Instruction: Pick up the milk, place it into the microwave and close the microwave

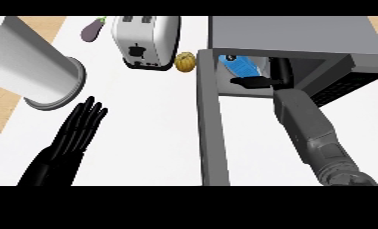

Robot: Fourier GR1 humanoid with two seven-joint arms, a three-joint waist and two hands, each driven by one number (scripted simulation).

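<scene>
Because the milk carton must end inside the microwave, the right hand reaches into the cavity, fingers curled on the carton at its 5 o'clock. The door stands open. The left hand rests with fingers straight, at the view's 8 o'clock.

Bright, even light on the white counter; shadows faint. Microwave interior dim and shaded. Edges slightly soft throughout; no glare.
</scene>
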